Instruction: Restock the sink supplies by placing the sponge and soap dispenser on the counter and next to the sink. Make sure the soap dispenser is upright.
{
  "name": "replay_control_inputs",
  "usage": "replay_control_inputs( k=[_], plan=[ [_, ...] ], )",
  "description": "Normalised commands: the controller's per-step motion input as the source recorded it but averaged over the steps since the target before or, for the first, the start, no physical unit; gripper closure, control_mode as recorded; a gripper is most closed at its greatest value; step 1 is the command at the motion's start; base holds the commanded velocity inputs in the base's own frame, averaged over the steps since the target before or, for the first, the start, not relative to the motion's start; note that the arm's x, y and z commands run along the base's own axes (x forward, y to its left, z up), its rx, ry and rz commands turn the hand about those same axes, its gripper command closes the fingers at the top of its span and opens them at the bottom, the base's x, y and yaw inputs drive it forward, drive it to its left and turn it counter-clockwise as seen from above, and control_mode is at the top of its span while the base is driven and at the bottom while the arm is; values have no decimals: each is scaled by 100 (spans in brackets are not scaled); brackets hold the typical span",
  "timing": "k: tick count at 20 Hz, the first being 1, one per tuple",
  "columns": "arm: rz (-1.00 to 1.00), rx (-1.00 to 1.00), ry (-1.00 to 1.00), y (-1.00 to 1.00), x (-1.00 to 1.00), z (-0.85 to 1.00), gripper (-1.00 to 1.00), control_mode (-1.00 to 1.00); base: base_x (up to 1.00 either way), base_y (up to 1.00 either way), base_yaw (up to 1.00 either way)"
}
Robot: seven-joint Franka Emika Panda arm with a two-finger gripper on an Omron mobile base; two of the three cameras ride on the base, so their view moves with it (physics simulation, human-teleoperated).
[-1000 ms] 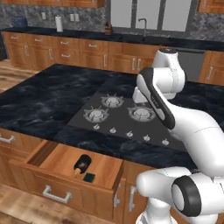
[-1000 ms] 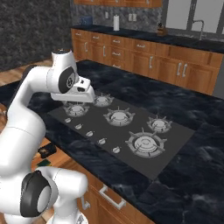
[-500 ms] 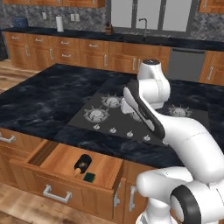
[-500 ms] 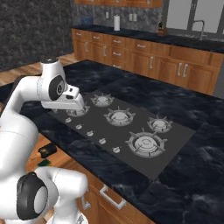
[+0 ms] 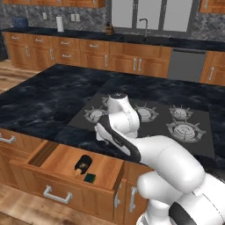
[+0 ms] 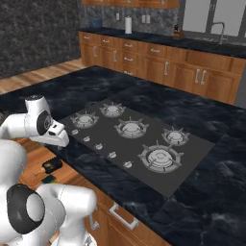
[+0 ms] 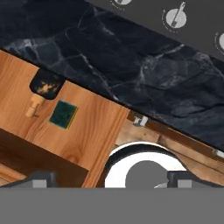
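One soap dispenser [image 5: 82,164] and one sponge [image 5: 90,178], both lying in the open wooden drawer [image 5: 52,159] of the island [image 5: 39,99], side by side and just apart. Dispenser on its side, dark body toward the stone edge, gold pump pointing outward; in the hand view, dispenser [image 7: 44,89] partly tucked under the island's overhang, sponge [image 7: 64,114] showing its green top and a thin yellow edge. One five-burner gas stove [image 6: 137,137] set in the island top, with five knobs along its near edge. Far back, one counter [image 5: 88,37] carrying one sink [image 5: 147,39], basins hard to make out, gooseneck faucet [image 5: 144,25] visible. One paper towel roll [image 5: 60,23] there too. Gripper [image 7: 107,178] spread fully wide, holding nothing, fingertips cut off at the frame's bottom, above the drawer's corner.
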Motion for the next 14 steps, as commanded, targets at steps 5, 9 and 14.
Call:
replay_control_inputs(
  k=[5,9,14],
  plan=[
    [-2,0,18,80,0,-61,-100,-100,0,0,0],
    [-1,0,17,58,12,-49,-100,-100,0,0,0],
    [-4,-5,18,56,44,-29,-100,-100,0,0,0]
  ],
)
